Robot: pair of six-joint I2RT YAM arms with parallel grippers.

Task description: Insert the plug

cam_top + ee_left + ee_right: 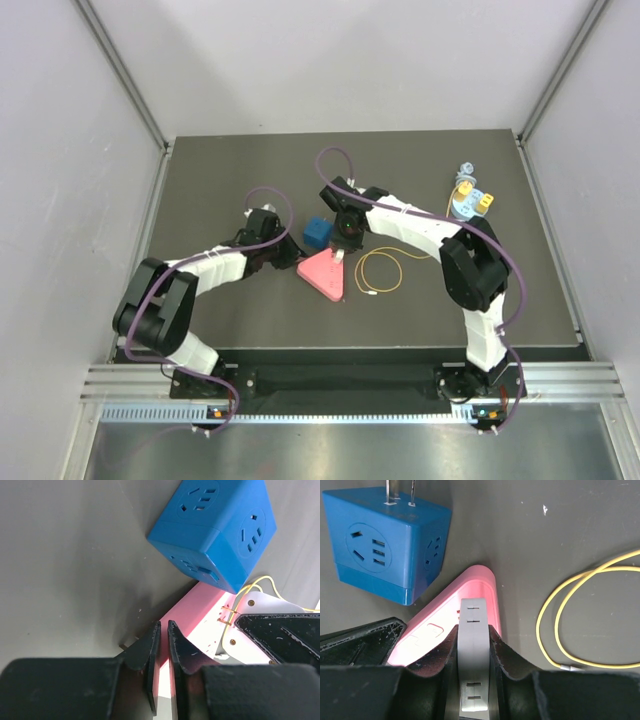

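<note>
Right gripper (473, 632) clamps plug (471, 612) over pink strip (480, 582) just below, insertion pending; left gripper (164, 630) narrow at strip edge, grip unclear.

One each: cube (317, 233), triangle (325, 272), grey strip (472, 650), yellow cable (539, 625).

**Tight middle, open margins**

The cube (317, 234), the pink triangle (325, 274) and both jaws crowd the middle of the table (230, 170). The cube sits just behind the triangle's left half, with only a sliver between them. The left jaws, a slit apart, block the triangle's left corner. The right jaws, closed on a grey bar (472, 655), cover its far side. A cable loop (380, 270) lies between the triangle and the right arm's (470, 265) elbow. A holder (468, 203) stands far right. Open table runs along the left side and the far edge.
</note>
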